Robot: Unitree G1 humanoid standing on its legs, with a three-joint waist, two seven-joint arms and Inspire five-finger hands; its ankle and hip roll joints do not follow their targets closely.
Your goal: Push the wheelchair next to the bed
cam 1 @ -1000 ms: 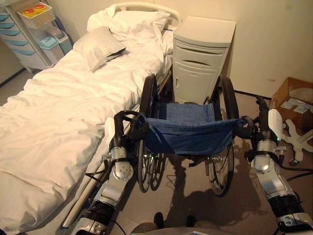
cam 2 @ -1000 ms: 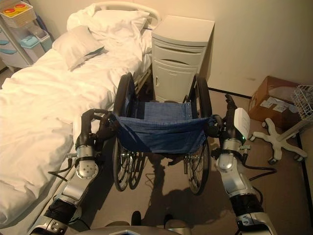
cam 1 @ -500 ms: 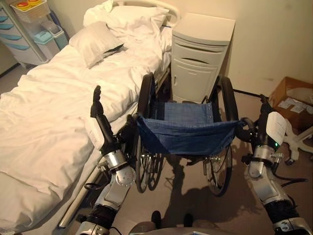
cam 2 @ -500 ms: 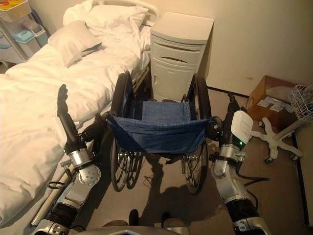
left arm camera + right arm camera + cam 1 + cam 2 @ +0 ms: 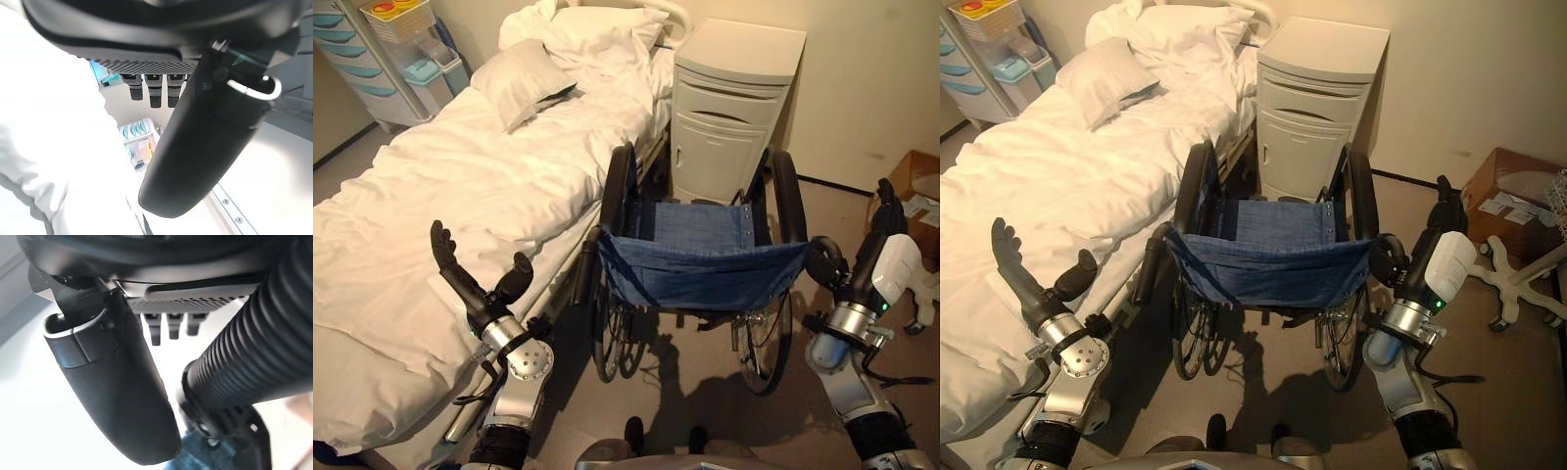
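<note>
Left hand (image 5: 475,286) at 8 o'clock, fingers straight and spread, holding nothing, lifted over the bed (image 5: 421,215) edge and clear of the left grip (image 5: 584,264). Right hand (image 5: 881,245) at 3 o'clock, fingers straight, pointing up; right grip (image 5: 244,352) lies against the palm in the wrist view, nothing curled round it, so it looks like contact only, no grasp. Wheelchair (image 5: 700,259) sits centre, seat facing 12, left wheel (image 5: 612,211) just beside the bed frame, front near the cabinet (image 5: 734,108) at 12. Looks parked where the task wants it: alongside the bed, up toward the pillow (image 5: 524,83) end. Open hands fit a release, judging by the chair's position. Little room left forward before the cabinet. Box (image 5: 911,191) and a star base (image 5: 1513,279) at 3 o'clock, well apart from the chair. Drawer cart (image 5: 386,49) at 10 o'clock beyond the bed.
</note>
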